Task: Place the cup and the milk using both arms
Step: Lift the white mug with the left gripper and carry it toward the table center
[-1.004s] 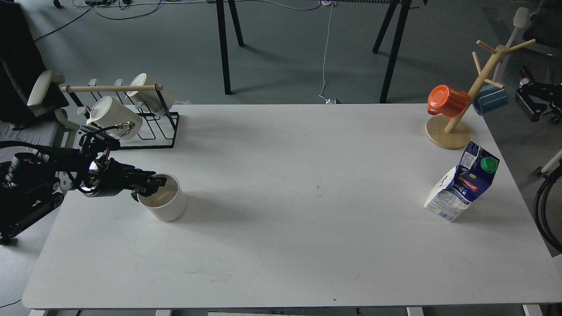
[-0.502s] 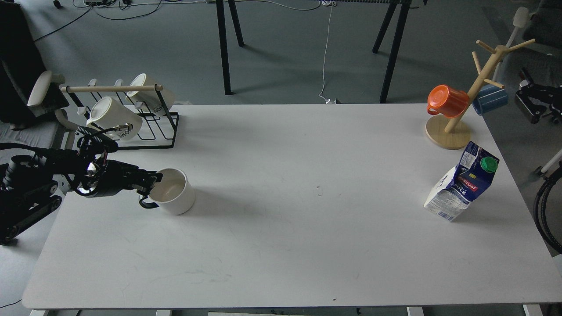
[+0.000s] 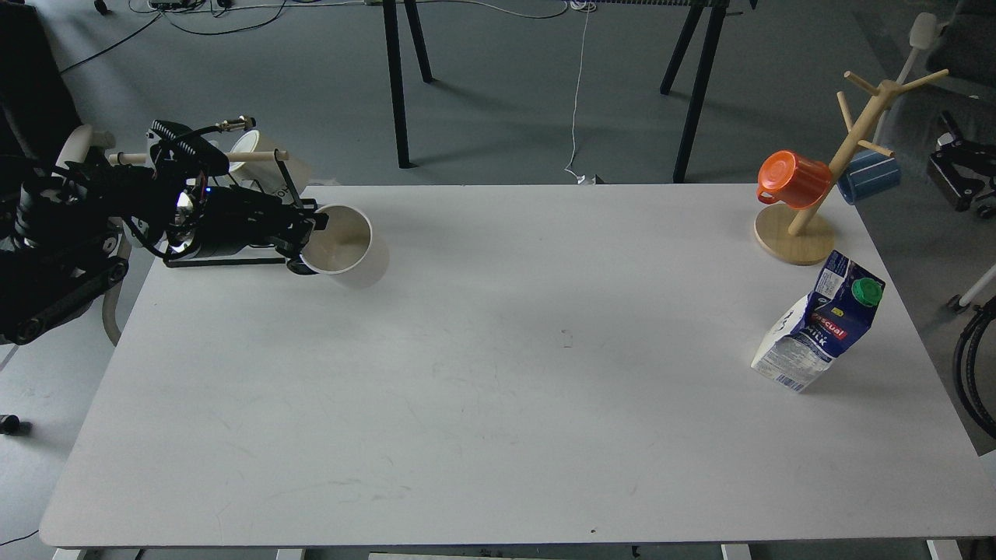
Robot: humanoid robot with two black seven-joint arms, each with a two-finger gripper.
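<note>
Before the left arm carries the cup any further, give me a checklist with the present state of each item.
1. Left gripper shut on the cup at its rim and handle side: ok.
2. Cup clear of the table: ok, it is lifted, its shadow lying apart from it.
3. Cup level: not ok, its mouth tips toward the camera.
4. Path to the table's middle free: ok.
5. Milk standing at the right edge, ungrasped: ok.
6. Right gripper ready: cannot tell, not in view.

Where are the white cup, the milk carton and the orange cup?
white cup [image 3: 348, 247]: head view, on its inside wall.
milk carton [image 3: 817, 330]: head view, on its printed front.
orange cup [image 3: 794, 180]: head view, on its side.
</note>
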